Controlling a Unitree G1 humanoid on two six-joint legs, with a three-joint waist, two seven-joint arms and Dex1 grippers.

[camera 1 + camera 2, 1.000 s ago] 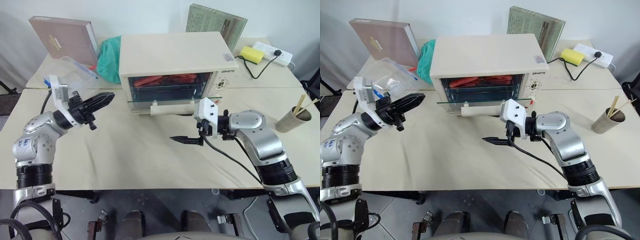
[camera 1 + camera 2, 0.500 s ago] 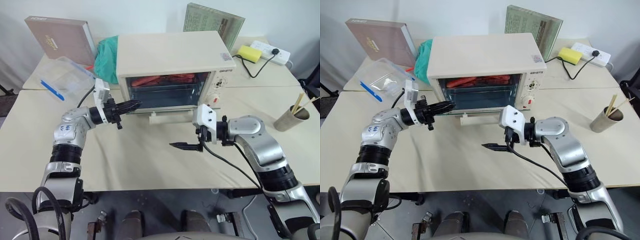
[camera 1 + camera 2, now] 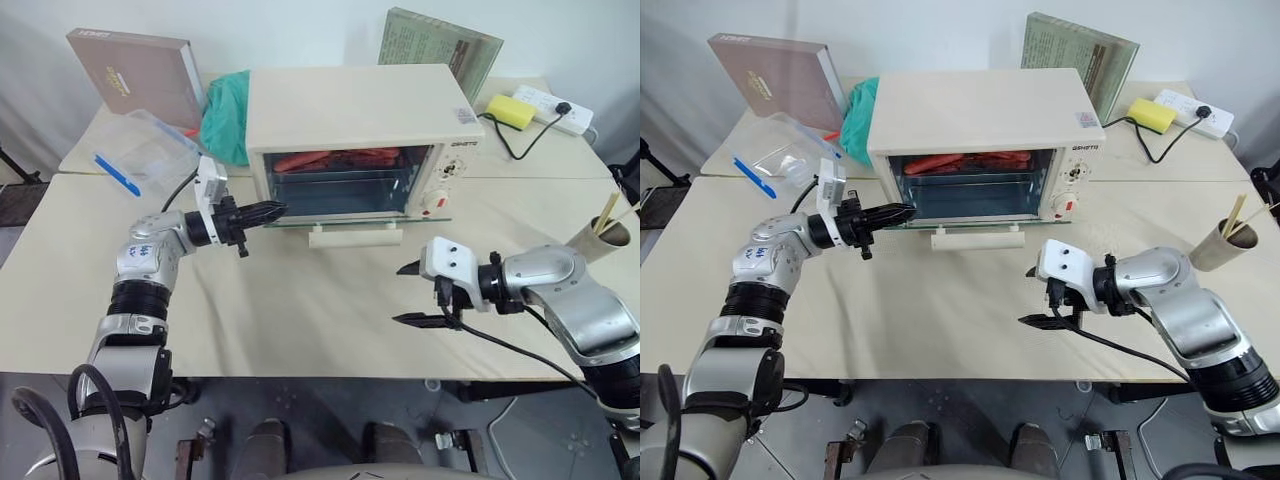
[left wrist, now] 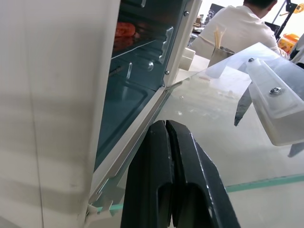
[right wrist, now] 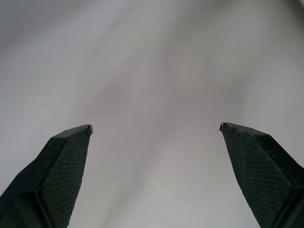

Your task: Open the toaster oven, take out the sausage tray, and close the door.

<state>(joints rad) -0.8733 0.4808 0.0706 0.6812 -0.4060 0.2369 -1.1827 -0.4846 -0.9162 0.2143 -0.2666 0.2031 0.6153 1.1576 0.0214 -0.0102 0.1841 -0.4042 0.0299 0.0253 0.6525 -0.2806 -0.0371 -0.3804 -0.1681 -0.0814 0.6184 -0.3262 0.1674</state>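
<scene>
The cream toaster oven [image 3: 360,105] stands at the table's back middle. Its glass door [image 3: 350,221] is only partly open, slanting up, bar handle [image 3: 355,236] toward me. Inside, red sausages on the sausage tray [image 3: 335,160] show on the upper shelf. My left gripper [image 3: 275,209] is shut with nothing in it, its tip at the door's left hinge corner; the left wrist view shows its fingers [image 4: 166,124] pressed together just over the glass. My right gripper [image 3: 410,293] hangs open above bare table, in front of and right of the handle.
A clear plastic box with a blue clip [image 3: 140,160], a green cloth [image 3: 225,115] and a brown box [image 3: 135,75] sit back left. A green book [image 3: 440,45], yellow sponge [image 3: 510,110], power strip [image 3: 555,100] and cup of chopsticks [image 3: 605,235] stand right.
My left gripper swung in from the left to the oven's left front corner, staying shut. My right gripper drew away from the door handle, rightward and toward me, still open.
</scene>
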